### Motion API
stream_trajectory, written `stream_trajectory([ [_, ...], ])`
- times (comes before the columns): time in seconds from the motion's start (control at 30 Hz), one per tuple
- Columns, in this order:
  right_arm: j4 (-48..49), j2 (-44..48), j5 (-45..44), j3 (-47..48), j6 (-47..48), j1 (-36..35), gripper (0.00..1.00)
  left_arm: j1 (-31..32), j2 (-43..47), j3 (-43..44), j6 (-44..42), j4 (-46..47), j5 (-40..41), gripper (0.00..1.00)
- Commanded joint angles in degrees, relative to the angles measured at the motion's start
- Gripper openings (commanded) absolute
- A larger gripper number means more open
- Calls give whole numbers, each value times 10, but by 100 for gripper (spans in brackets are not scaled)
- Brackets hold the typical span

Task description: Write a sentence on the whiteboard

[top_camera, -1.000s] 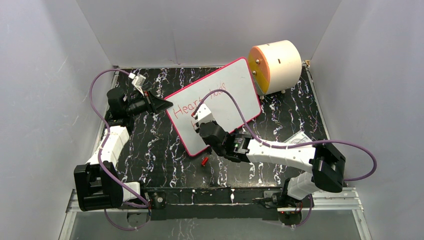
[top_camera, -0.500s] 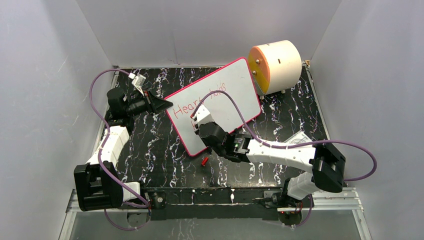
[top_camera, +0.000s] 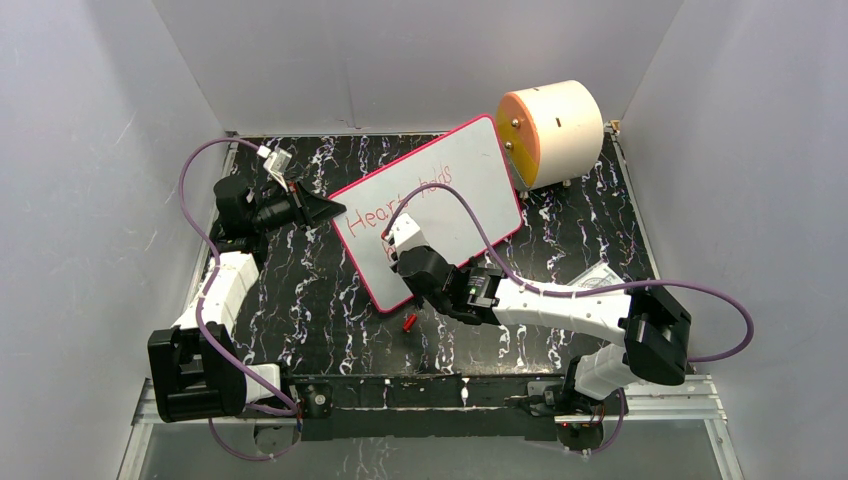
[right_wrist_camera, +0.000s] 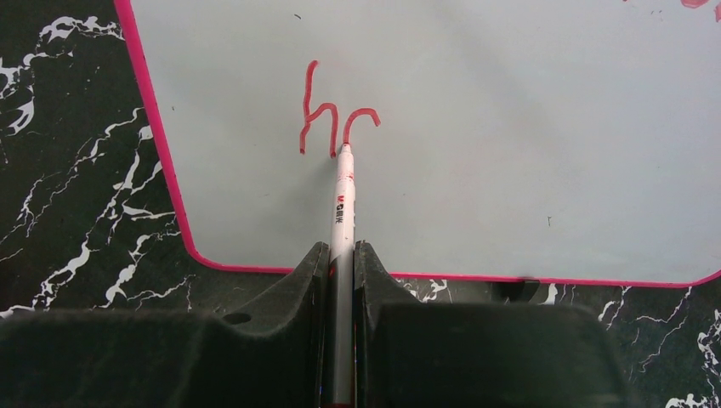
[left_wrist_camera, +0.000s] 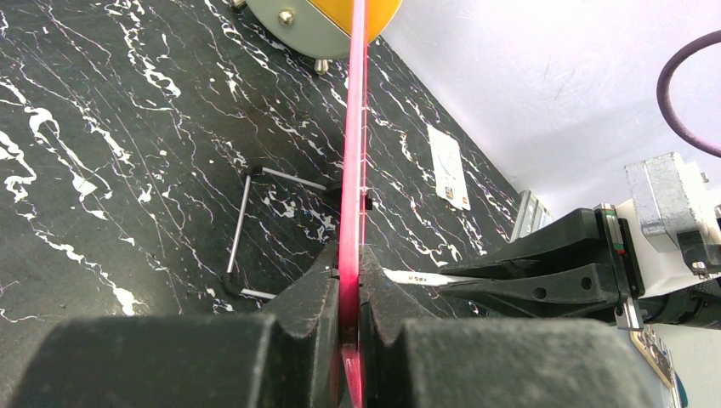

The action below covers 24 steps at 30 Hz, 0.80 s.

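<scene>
— How many boards, and where?
— One whiteboard [top_camera: 470,175], in the centre of the top view and turned at a slant. The left gripper [top_camera: 335,210] has its jaws closed on the pink rim at the board's left edge.
— And the writing?
— One sentence [top_camera: 372,216] in red. There are two words on the upper slanted line, the first starting with a capital H. The right wrist view shows two letter strokes below them, near the board's lower left corner.
— Markers?
— One marker [right_wrist_camera: 342,200], clamped between the right gripper [right_wrist_camera: 341,248] fingers, its tip touching the board at the foot of the second stroke.
— Anything else?
— One red cap [top_camera: 409,321] lies on the black marbled table [top_camera: 300,300], just below the board. One cream cylinder [top_camera: 560,125] with an orange face sits at upper right, just beside the board's corner. One wire stand [left_wrist_camera: 242,229] shows left of the board's edge in the left wrist view
</scene>
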State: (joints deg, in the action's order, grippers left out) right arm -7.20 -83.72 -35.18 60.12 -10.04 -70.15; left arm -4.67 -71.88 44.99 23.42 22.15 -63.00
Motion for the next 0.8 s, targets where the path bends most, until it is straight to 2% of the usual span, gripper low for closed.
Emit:
stream_trajectory([
  [0.0,-2,2,-11,7,-4,2,0,4,14,2,-23,-27,-6,0],
  [0.47,6,3,-44,8,1,4,0,4,15,1,-24,-27,-6,0],
  [0.77,54,13,-52,-4,12,10,0,5,16,1,-24,-28,-7,0],
])
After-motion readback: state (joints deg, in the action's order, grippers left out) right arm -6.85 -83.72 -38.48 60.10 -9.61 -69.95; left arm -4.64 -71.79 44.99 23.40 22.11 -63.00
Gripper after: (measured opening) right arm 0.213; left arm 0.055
